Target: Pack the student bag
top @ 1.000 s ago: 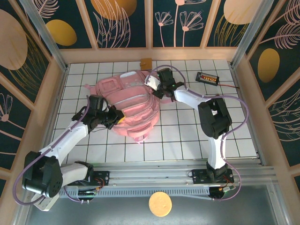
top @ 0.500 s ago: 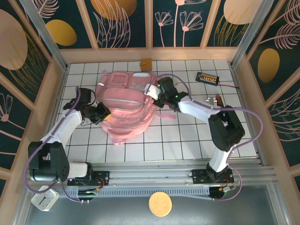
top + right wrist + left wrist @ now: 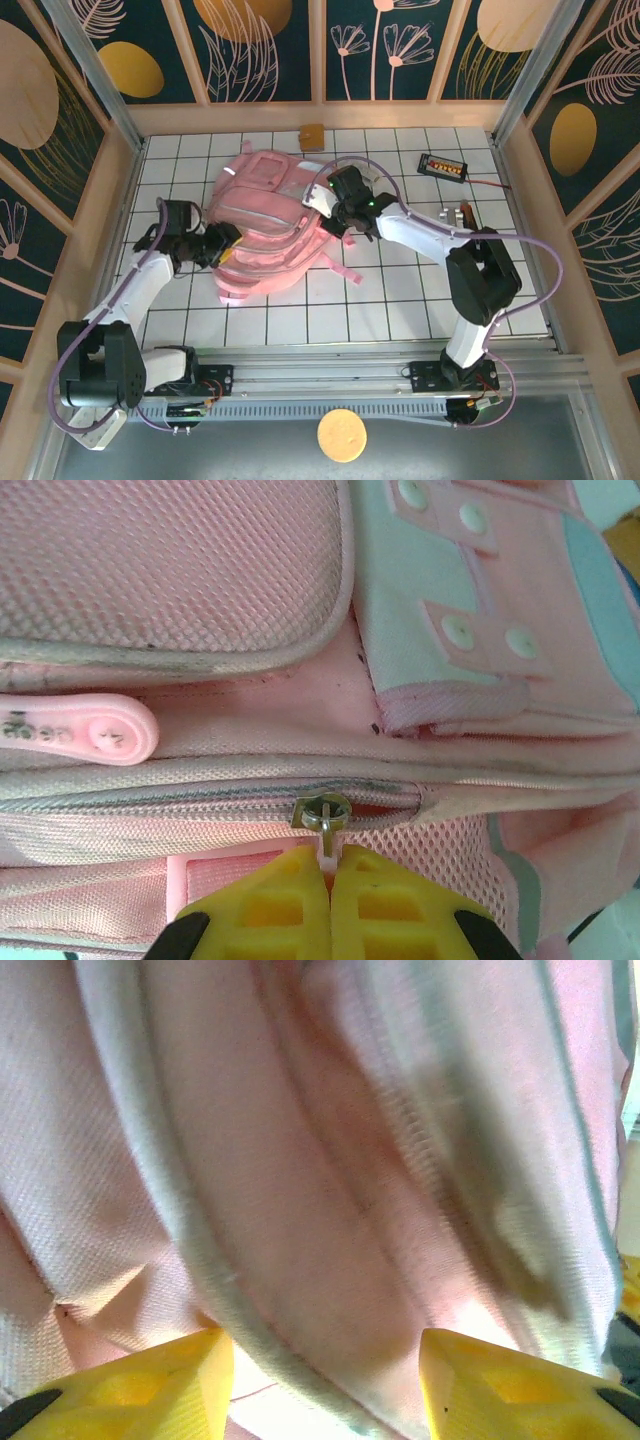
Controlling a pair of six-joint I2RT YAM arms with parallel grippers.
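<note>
Within the last second the student bag (image 3: 268,215) has been laid flatter, left of the middle of the table (image 3: 400,300). The left gripper (image 3: 222,243) at the bag's left edge has let its jaws come apart, freeing the pink fabric. The right gripper (image 3: 338,207) stays clamped on the zip pull (image 3: 322,815), and the zip is drawn almost shut. A brown block (image 3: 312,135) and a black device (image 3: 443,166) lie far off, clear of the zip's path.

Student bag (image 3: 270,215) flatter, its near end farther left; left fingers (image 3: 130,1385) newly apart.
</note>
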